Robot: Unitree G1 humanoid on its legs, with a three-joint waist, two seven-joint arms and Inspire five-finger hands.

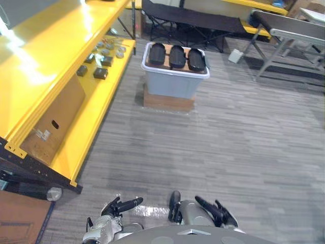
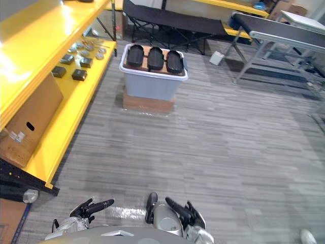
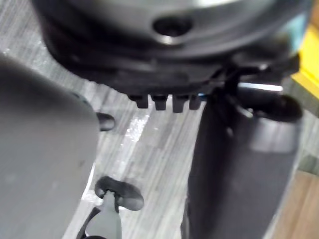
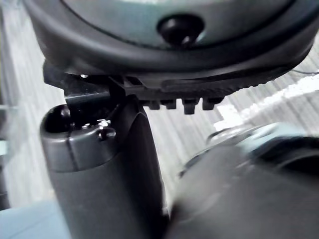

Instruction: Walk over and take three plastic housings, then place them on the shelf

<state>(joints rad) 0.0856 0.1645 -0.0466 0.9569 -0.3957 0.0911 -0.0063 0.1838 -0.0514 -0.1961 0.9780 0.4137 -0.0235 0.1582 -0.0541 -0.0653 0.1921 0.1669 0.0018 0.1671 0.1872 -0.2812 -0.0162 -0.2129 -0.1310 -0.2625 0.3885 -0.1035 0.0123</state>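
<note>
The left robot hand hangs above a grey, striped carpet floor, its dark bulk close to the camera. The fingertips show as a short, even row at the edge of that bulk. The thick dark thumb stands out beside them and apart from them, with floor showing between. Past the thumb lies the edge of a yellow shelf, and close by it a brown flat surface whose nature cannot be told

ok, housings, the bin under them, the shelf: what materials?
Housings: black, semi-gloss, smooth moulded curves; looks like plastic. Bin: grey-blue, matte, rolled rim; likely plastic. Shelf: yellow, glossy with light glare; probably painted metal.
</note>
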